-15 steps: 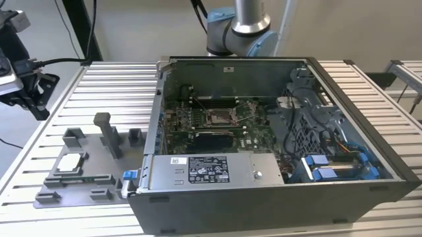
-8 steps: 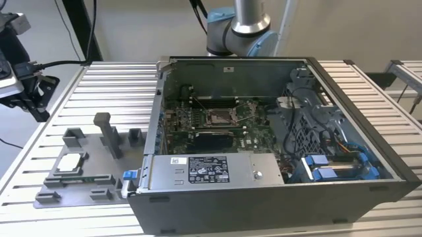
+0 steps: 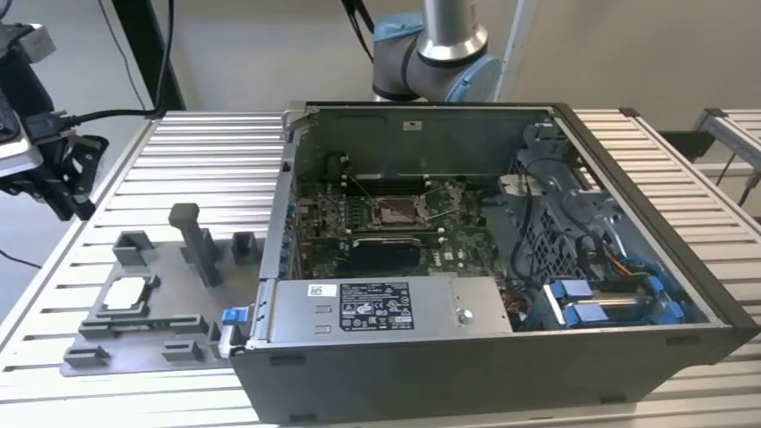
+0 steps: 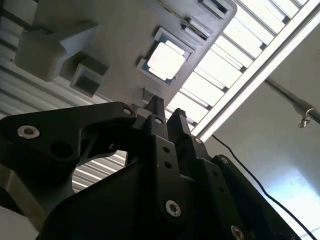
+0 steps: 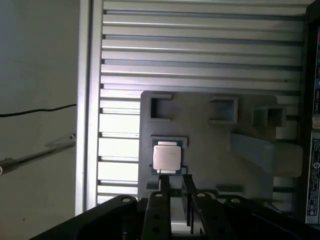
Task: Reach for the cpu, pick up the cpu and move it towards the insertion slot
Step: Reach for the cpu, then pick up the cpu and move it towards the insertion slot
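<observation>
First wrist view: black two-fingered gripper point(image 5: 175, 178) hangs clear of the grey plastic fixture plate point(image 5: 215, 150), fingers apart, pinching nothing. Small pale-silver square cpu point(image 5: 166, 157) lies untouched in its nest on that plate. Silver-framed insertion slot point(image 3: 396, 212) is well apart, inside the open computer case point(image 3: 618, 294). I judge this the reach step. The grasp calls for straddling the chip's opposite edges squarely.

High exterior; both wrist views over cpu point(image 5: 166, 157) point(image 4: 166, 61)

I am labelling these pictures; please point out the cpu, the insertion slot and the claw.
cpu point(image 5: 166, 157), first wrist view, centre of its pale face.
insertion slot point(image 3: 398, 211), exterior view, its dark centre.
claw point(image 5: 175, 176), first wrist view, midway between its fingertips.
</observation>
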Action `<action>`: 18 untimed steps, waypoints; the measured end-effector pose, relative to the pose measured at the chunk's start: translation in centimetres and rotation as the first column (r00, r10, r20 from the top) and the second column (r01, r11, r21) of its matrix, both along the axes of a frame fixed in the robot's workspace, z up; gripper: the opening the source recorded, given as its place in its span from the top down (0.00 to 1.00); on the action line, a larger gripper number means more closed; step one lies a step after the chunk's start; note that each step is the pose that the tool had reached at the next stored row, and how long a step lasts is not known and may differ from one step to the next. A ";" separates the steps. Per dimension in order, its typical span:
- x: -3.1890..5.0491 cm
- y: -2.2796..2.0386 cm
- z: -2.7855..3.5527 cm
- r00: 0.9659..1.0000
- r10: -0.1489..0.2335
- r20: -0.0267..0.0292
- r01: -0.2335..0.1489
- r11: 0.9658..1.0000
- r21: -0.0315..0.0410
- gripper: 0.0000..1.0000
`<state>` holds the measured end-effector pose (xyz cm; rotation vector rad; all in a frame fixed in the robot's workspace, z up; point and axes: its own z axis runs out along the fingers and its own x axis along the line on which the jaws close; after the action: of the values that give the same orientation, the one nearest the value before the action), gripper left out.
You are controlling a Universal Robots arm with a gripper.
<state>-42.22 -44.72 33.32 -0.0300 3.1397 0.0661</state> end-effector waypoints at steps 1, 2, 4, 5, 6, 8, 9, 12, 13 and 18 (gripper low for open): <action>0.00 0.00 0.00 1.000 0.000 0.000 0.000 1.000 0.000 0.00; 0.00 0.00 0.00 1.000 0.000 0.000 0.000 1.000 0.000 0.00; -0.01 0.00 0.00 1.000 0.000 0.000 0.000 1.000 0.000 0.00; -0.01 0.00 0.00 1.000 0.000 0.000 0.000 1.000 0.000 0.00; -0.01 0.00 0.00 1.000 0.000 0.000 0.000 1.000 0.000 0.00; -0.02 0.00 0.00 1.000 0.000 0.000 0.000 1.000 0.000 0.00; -0.02 0.00 0.00 1.000 0.000 0.000 0.000 1.000 0.000 0.00; -0.02 0.00 0.00 1.000 0.000 0.000 0.000 1.000 0.000 0.00; -0.02 0.00 -0.01 1.000 0.000 0.000 0.000 1.000 0.000 0.00; -0.03 0.00 -0.53 1.000 0.000 0.000 0.000 1.000 0.000 0.00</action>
<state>-42.25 -44.73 32.79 -0.0301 3.1398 0.0659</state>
